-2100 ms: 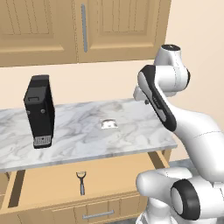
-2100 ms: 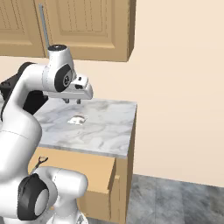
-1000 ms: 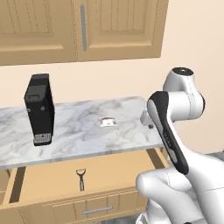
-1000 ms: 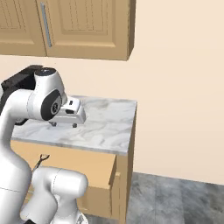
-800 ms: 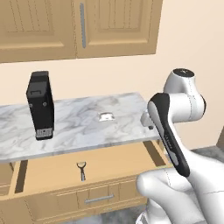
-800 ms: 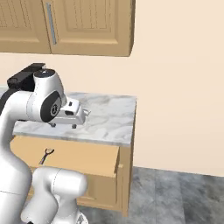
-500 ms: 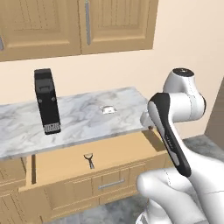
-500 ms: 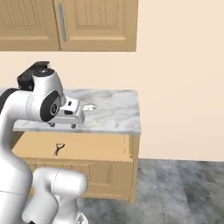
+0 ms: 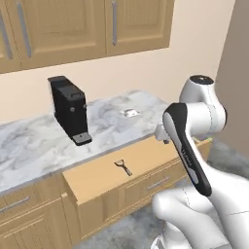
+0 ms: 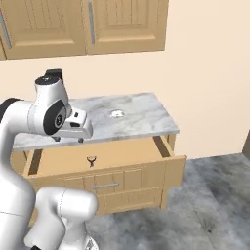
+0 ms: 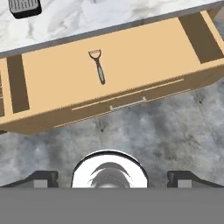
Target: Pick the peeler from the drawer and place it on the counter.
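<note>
here, slim y-shaped peeler (image 11: 98, 65) flat on smooth tan drawer (image 11: 144, 52) bottom, veined marble counter (image 11: 87, 17) beyond, fingers (image 11: 43, 178) spread wide

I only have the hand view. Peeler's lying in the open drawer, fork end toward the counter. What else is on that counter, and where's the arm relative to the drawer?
Observer: On the counter stands a black coffee machine, upright, left of the peeler in the left base view.
Operator: Anything else up there?
Observer: A small grey item lies flat further right on the marble, apart from the machine; too small to tell what it is.
Operator: And the end effector?
Observer: In the right base view the hand hangs in front of the drawer, above the peeler's level and touching nothing. In your view the fingers stand wide apart, nothing between them.
</note>
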### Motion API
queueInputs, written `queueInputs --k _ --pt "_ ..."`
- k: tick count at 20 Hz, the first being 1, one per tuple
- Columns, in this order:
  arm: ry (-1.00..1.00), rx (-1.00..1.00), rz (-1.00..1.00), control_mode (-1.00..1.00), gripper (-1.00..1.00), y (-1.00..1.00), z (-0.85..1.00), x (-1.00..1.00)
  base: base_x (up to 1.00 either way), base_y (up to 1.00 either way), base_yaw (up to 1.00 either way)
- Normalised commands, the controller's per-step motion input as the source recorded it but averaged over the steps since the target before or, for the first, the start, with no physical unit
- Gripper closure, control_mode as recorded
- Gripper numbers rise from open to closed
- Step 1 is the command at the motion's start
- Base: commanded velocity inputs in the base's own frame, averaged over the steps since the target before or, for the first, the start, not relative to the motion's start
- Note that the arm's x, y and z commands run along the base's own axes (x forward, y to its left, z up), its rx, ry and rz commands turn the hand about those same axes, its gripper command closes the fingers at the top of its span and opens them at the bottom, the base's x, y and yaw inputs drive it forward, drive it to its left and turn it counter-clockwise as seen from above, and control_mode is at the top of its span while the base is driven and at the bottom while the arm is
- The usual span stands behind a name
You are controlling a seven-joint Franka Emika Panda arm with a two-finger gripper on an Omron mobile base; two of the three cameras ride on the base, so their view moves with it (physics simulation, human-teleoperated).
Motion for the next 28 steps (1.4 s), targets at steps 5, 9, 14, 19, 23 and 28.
queueInputs --k 5,9,14,19,23,28 --pt "0.00 0.00 0.00 1.00 -1.00 0.00 0.00 0.00 -0.55 0.93 -0.50" --pt "0.00 0.00 0.00 1.00 -1.00 0.00 0.00 0.00 -0.47 0.86 -0.51" --pt "0.00 0.00 0.00 1.00 -1.00 0.00 0.00 0.00 -0.26 0.85 -0.52" --pt "0.00 0.00 0.00 1.00 -1.00 0.00 0.00 0.00 -0.02 0.85 -0.50" --pt "0.00 0.00 0.00 1.00 -1.00 0.00 0.00 0.00 0.00 0.88 -0.48" --pt "0.00 0.00 0.00 1.00 -1.00 0.00 0.00 0.00 -0.07 0.69 -0.45"
